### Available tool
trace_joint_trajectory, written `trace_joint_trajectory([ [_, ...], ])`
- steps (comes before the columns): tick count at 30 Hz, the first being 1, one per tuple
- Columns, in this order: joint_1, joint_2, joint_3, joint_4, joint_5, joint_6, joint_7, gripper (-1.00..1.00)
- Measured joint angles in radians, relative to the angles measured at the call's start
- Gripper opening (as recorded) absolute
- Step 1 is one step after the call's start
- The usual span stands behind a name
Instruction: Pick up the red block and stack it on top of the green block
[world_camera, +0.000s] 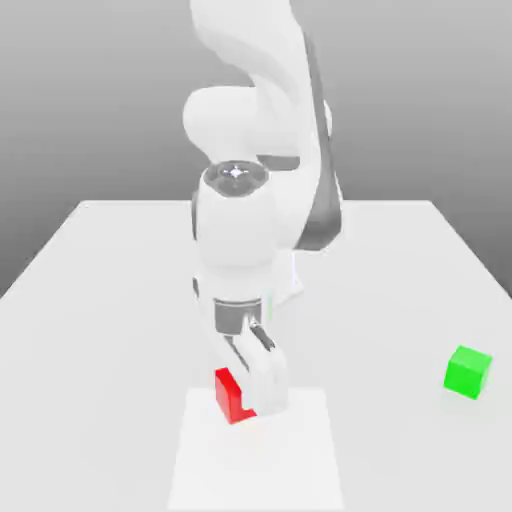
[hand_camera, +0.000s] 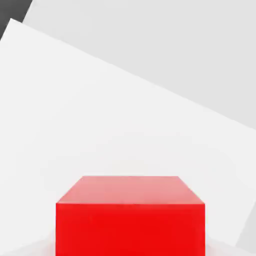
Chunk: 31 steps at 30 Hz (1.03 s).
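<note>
The red block (world_camera: 231, 395) is a small bright cube at the far edge of a white square mat (world_camera: 255, 460). My gripper (world_camera: 254, 390) is lowered right onto it, and its white body covers the block's side toward the exterior view's right. In the hand view the red block (hand_camera: 130, 217) sits very close, with its top face and one side face showing. The green block (world_camera: 468, 371) stands alone on the table, far off toward the exterior view's right and well apart from the gripper.
The pale table (world_camera: 110, 290) spreads out around the arm. The arm's base and bulky white links (world_camera: 250, 220) rise just behind the red block. The white mat (hand_camera: 100, 115) lies under the red block.
</note>
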Motion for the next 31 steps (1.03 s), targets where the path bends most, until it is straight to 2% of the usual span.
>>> trace_joint_trajectory([
  [2, 0.002, -0.04, 0.006, -0.007, 0.025, -0.036, -0.027, -1.0],
  [4, 0.033, -0.049, 0.058, 0.007, 0.033, -0.059, -0.089, -1.0],
  [16, 0.604, -0.048, 0.303, 0.144, 0.039, -0.195, -0.569, -1.0],
  [19, 0.751, -0.015, 0.272, 0.159, 0.002, -0.176, -0.574, -1.0],
  [22, 0.696, 0.033, 0.208, 0.165, -0.048, -0.135, -0.542, -1.0],
  [28, 0.735, 0.153, 0.143, 0.169, -0.177, -0.035, -0.449, -1.0],
  [29, 0.742, 0.168, 0.132, 0.169, -0.194, -0.022, -0.437, 1.0],
  [31, 0.742, 0.168, 0.132, 0.169, -0.194, -0.022, -0.437, 1.0],
])
